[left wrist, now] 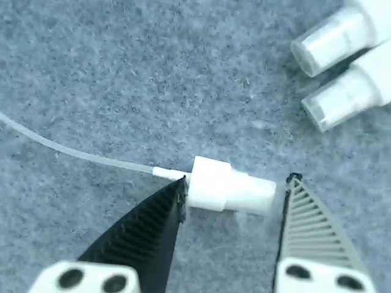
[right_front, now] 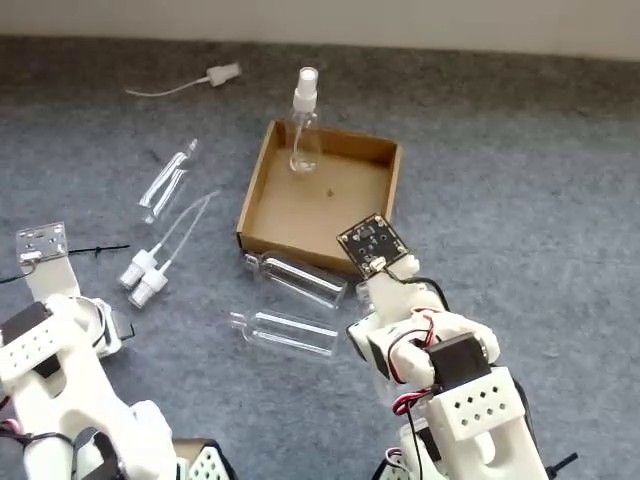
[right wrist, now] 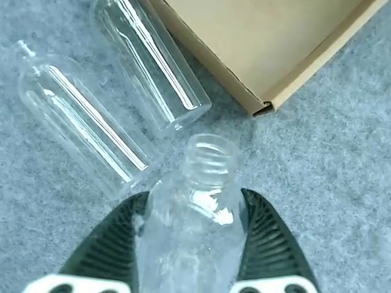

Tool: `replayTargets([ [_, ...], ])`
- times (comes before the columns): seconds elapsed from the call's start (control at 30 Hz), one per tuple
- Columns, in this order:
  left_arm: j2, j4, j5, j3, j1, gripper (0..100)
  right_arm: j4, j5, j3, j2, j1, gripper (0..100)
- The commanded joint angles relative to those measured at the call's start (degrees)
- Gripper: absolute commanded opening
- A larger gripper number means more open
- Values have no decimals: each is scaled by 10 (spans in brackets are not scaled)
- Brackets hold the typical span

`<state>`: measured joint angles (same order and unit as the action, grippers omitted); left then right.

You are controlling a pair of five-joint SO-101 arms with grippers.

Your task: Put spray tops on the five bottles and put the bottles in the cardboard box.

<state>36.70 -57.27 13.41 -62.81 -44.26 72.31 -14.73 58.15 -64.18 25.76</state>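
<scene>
While my left gripper point(left wrist: 238, 180) stands spread wide over the grey carpet point(left wrist: 122, 73), a finger on either side of a white plastic spray top point(left wrist: 223, 186) with a thin clear tube, my right gripper point(right wrist: 194, 200) is clamped on a clear uncapped bottle point(right wrist: 195, 235). Its threaded neck lies near a corner of the shallow brown cardboard box point(right wrist: 293, 43). Just beside it lie one empty clear bottle point(right wrist: 82, 116) and a second one point(right wrist: 149, 61).
</scene>
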Motion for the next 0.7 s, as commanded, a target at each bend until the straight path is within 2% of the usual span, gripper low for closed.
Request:
replayTargets([
  [0.0,6,-37,-4,25,7,287,5,4,-36,0,-5,19],
  [0.17,7,-48,4,30,7,302,5,4,-36,0,-5,19],
  [0.23,7,-56,40,55,6,302,5,4,-36,0,-5,19],
  [0.33,7,-114,88,125,-6,302,5,4,-36,0,-5,19],
  [0.4,7,-156,173,180,7,302,3,4,-36,0,-5,19],
  [0.57,1,-280,493,247,50,259,5,4,-36,0,-5,19],
  [0.67,1,-302,655,244,47,216,5,4,-36,0,-5,19],
])
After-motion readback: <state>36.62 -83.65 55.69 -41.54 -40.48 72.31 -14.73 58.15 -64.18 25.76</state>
